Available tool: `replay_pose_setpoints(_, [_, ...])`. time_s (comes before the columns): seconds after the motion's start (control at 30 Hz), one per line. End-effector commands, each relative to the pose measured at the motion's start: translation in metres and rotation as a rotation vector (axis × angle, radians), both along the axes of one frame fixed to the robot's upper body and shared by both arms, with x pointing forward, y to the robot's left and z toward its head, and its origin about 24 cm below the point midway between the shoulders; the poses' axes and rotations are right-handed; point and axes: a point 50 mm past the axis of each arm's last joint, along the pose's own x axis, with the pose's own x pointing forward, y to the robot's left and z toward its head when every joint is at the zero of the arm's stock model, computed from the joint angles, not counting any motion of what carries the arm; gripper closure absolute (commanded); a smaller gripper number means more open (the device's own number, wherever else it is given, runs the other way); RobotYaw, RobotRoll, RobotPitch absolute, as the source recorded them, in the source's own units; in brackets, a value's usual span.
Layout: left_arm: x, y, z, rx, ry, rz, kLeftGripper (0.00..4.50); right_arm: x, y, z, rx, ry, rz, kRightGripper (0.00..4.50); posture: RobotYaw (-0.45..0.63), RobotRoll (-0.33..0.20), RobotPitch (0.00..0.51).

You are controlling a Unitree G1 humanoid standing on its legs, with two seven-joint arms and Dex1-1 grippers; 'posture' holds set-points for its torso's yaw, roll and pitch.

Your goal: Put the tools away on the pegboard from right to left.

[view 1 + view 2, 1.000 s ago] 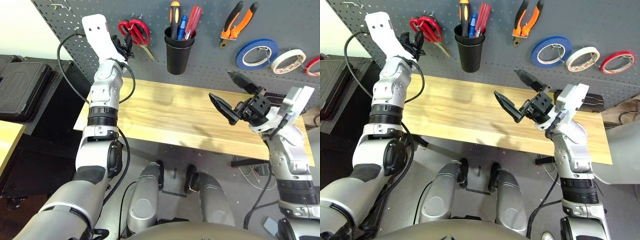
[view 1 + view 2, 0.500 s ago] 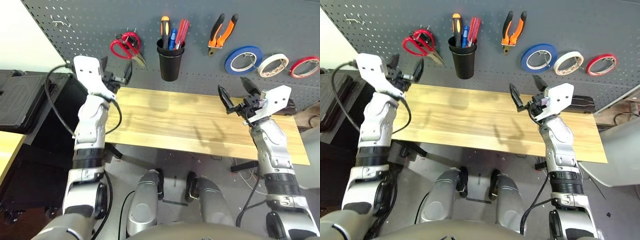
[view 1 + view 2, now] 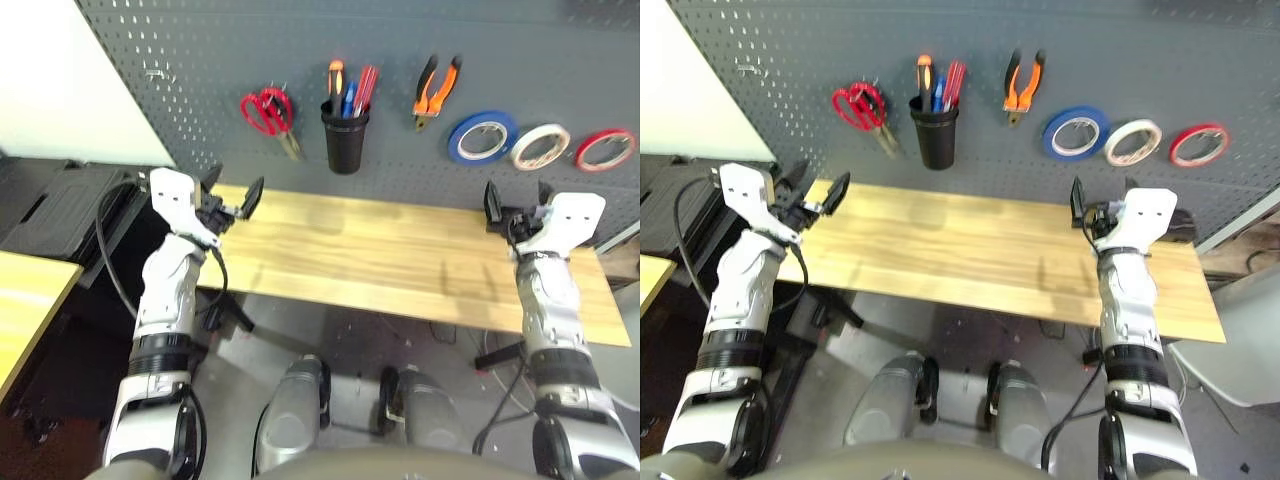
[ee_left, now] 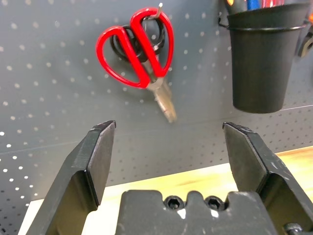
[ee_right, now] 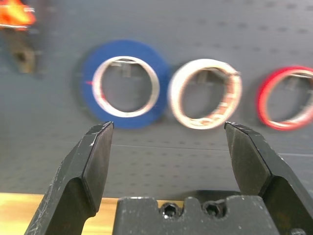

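Both arms are built of silver-grey segments with black ribbed collars at the joints. Each wrist ends in a white, flat-sided housing, and a small black block beyond it carries the fingers. The left gripper (image 3: 232,194) has two matte black fingers (image 4: 95,161), broad and flat, tapering to slanted tips; the right gripper (image 3: 512,201) has the same pair (image 5: 93,166). Two hex-socket screws sit side by side in the black base between each pair. A black cable loops out from the left wrist housing toward 9 o'clock and runs back down the forearm.
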Motion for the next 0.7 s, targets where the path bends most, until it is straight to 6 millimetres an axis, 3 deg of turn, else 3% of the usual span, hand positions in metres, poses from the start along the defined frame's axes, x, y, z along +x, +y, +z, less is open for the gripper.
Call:
replay_pose_setpoints(0.03, [0.004, 0.001, -0.001, 0.006, -0.003, -0.012, 0.02, -0.003, -0.014, -0.004, -0.002, 0.015, -0.067, 0.00, 0.07, 0.000, 0.099])
replay_pose_setpoints(0.37, [0.012, 0.004, 0.002, -0.012, -0.028, 0.024, 0.02, 0.000, -0.023, -0.002, -0.014, 0.013, -0.085, 0.00, 0.06, 0.000, 0.118])
replay_pose_setpoints(0.7, [0.008, 0.010, -0.004, -0.059, -0.030, 0.125, 0.02, 0.005, -0.021, -0.002, -0.014, 0.023, -0.070, 0.00, 0.08, 0.000, 0.133])
